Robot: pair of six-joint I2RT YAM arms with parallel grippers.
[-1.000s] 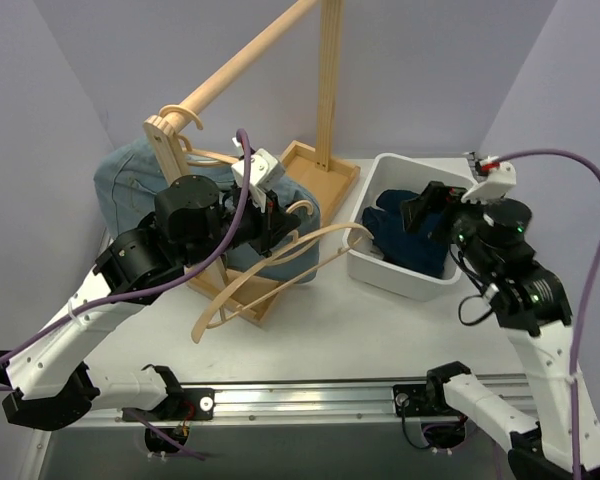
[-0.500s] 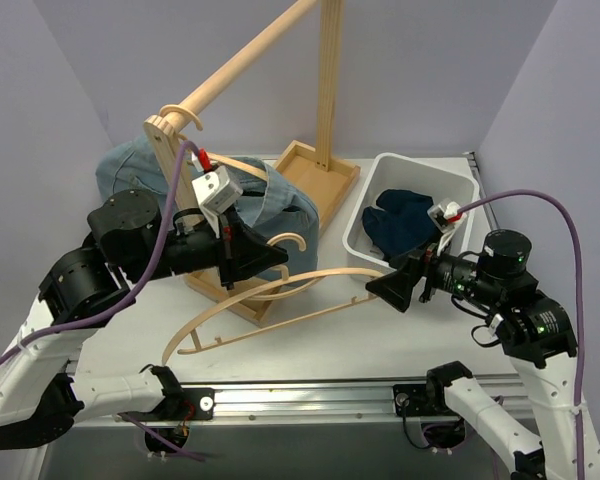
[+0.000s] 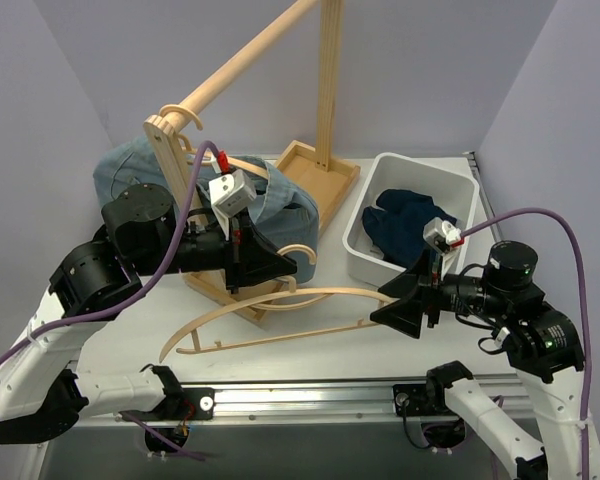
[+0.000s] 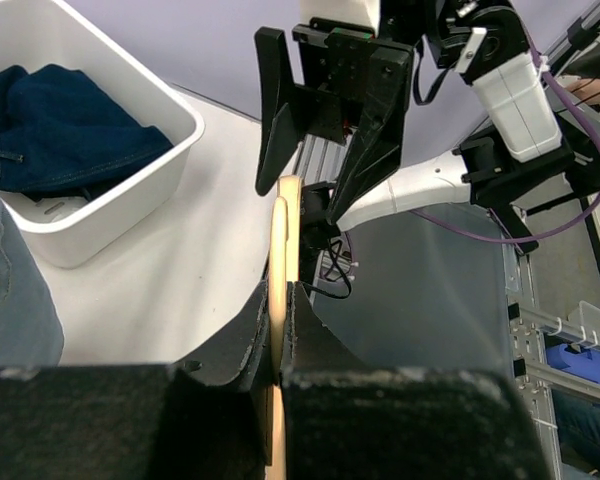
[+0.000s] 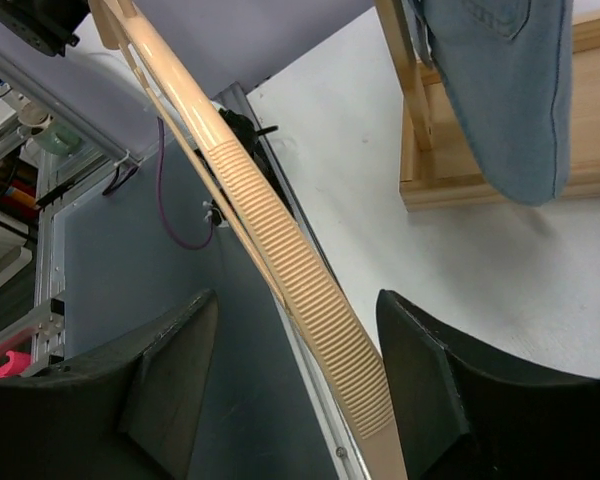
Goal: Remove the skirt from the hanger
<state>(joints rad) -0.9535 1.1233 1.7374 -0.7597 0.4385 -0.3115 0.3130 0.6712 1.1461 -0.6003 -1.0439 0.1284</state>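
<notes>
— Where is the hanger point(image 3: 280, 315)?

— Low over the table point(image 3: 310, 355), lying roughly level between my two arms. It is a bare wooden one. My left gripper point(image 3: 270, 268) is clenched on it near the hook point(image 3: 298, 243): in my left wrist view the wood point(image 4: 283, 250) runs on edge straight between my closed fingers point(image 4: 235, 345).

— And your right one?

— My right gripper point(image 3: 405, 303) sits at the hanger's far end, jaws spread. In my right wrist view the ribbed shoulder point(image 5: 290, 270) passes through the gap between my two fingers point(image 5: 170, 370), and I see clear space on both sides of it — so released, not gripping.

— Where is the skirt?

— The pale denim skirt point(image 3: 270, 205) is hanging from the rack point(image 3: 240, 75), over its base at the far left, behind my left arm. It is not on the hanger I hold. A fold of it point(image 5: 505, 90) hangs past the rack's wooden frame point(image 5: 410, 100) in my right wrist view.

— Anything else nearby?

— A white bin point(image 3: 450, 190) stands on the right, near my right gripper, with dark blue cloth point(image 3: 405, 225) inside. My left wrist camera shows the same bin point(image 4: 130, 170) and cloth point(image 4: 65, 125) off to its left — and my right gripper point(image 4: 325, 125) straight ahead, its fingers either side of the hanger's tip.
</notes>
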